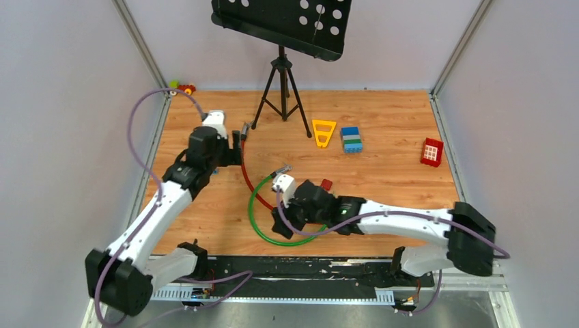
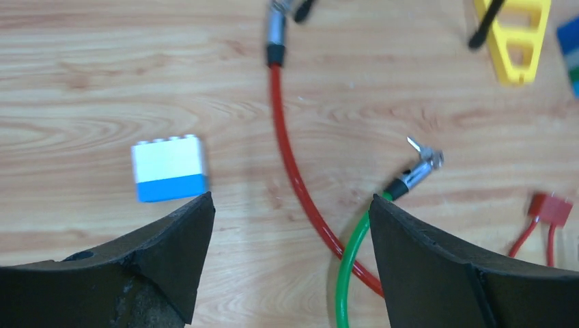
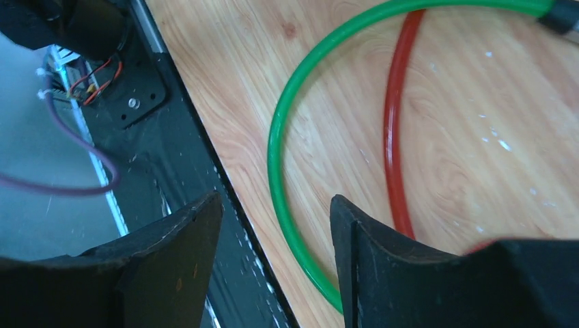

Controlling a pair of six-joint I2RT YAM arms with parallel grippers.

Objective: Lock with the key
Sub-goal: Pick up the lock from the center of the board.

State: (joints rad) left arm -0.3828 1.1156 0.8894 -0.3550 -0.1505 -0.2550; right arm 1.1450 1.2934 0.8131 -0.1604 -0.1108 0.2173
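The left gripper (image 2: 289, 201) and right gripper (image 3: 276, 201) are hovering, jaws apart, holding nothing; the key (image 2: 414, 143) is lying untouched by the green cable's plug (image 2: 403, 182); locking not begun.

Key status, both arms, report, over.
Left gripper open, empty. Right gripper open, empty. Key apparently lying beside green cable plug, ungrasped. Nothing covering it.

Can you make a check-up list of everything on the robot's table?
Surface: wooden table, bare wood showing.
Job's things: likely the key, a silvery sliver on the plug of the green cable; red padlock apart from it.
Clutter: white-and-blue block, yellow triangle, striped block, red block.
Grippers: left gripper open, empty; right gripper open, empty.
Cables: red cable crosses the green one.
Surroundings: music stand, white walls.
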